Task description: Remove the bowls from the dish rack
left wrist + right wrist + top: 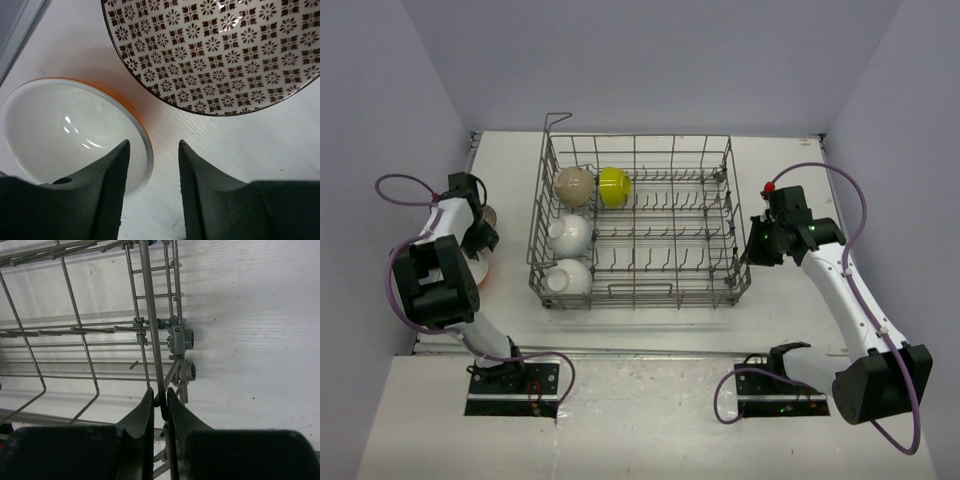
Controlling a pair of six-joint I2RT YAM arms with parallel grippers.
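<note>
The grey wire dish rack [733,205] stands mid-table. Along its left side sit a beige bowl [574,185], a yellow-green bowl [614,186] and two white bowls [570,234] [568,277]. Left of the rack, on the table, lie a brown-patterned bowl [220,50] and a white bowl with an orange outside [60,130]. My left gripper [154,150] hangs open over that white bowl's rim, which runs through the gap without touching either finger. My right gripper [161,395] is shut on the top rail of the rack's right wall [150,315].
The table's left edge [15,45] runs close behind the two unloaded bowls. Grey roller wheels [187,340] are fixed to the rack beside my right gripper [751,257]. Walls close in the table on the left, back and right.
</note>
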